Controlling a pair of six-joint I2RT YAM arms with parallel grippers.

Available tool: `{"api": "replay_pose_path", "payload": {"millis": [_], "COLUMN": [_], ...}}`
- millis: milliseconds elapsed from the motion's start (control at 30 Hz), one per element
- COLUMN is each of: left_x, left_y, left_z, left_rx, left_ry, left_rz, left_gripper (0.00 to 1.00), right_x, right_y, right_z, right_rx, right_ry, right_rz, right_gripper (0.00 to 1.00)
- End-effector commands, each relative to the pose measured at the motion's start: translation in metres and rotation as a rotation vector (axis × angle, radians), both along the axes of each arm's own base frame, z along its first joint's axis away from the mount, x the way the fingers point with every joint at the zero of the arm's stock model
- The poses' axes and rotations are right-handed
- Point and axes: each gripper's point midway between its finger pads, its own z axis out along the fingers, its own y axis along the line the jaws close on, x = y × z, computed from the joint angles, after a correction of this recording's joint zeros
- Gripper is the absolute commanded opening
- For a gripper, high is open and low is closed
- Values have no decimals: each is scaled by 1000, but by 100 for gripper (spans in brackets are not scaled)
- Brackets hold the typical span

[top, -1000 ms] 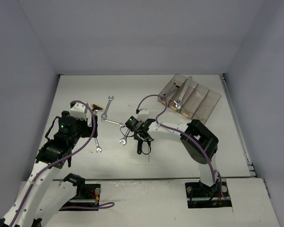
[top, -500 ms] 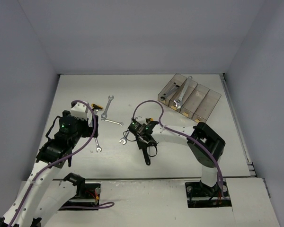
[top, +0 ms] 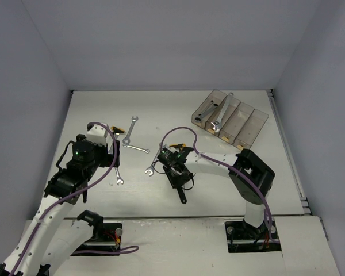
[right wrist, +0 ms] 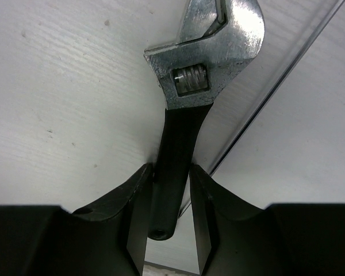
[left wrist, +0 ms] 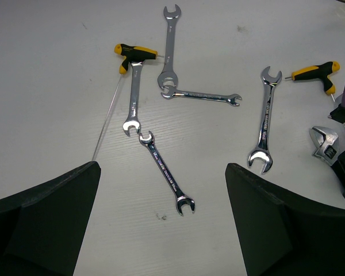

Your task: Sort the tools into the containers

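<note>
Right gripper (right wrist: 171, 168) narrow around the adjustable wrench (right wrist: 210, 60); left gripper (left wrist: 162, 167) wide open.
Mid-table (top: 161, 109), the wrench's black handle lies between the right fingers, close on both sides; whether they grip it I cannot tell. From 9 to 11 o'clock of it lie loose wrenches (left wrist: 263, 121) and drivers (left wrist: 317, 71). Far off at 1 o'clock, the bins (top: 250, 129) hold two wrenches (top: 217, 119).

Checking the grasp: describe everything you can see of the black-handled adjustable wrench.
The adjustable wrench has a scuffed silver metal head with a knurled thumbwheel and a black coated handle with a hole at its end. The right hand clamps the handle, one finger on each side. A thin metal rod lies beside the handle. Whether it rests on the white table is unclear.
</note>
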Motion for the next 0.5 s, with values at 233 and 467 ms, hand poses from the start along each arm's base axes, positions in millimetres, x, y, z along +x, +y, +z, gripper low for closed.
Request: {"api": "replay_pose_path", "payload": {"millis": [233, 467], "left_x": [7, 7], "left_y": [-1, 0], "left_z": [18, 18], "left_rx": [-10, -9], "left_ry": [-64, -65], "left_rz": [7, 12], "left_gripper": [88, 88], "right_x": [-26, -1], "right_y": [-21, -8], "right_z": [-25, -2], "right_rx": [-142, -107], "right_ry": [135, 15], "right_rz": [40, 26], "right_gripper": [18, 0]}}
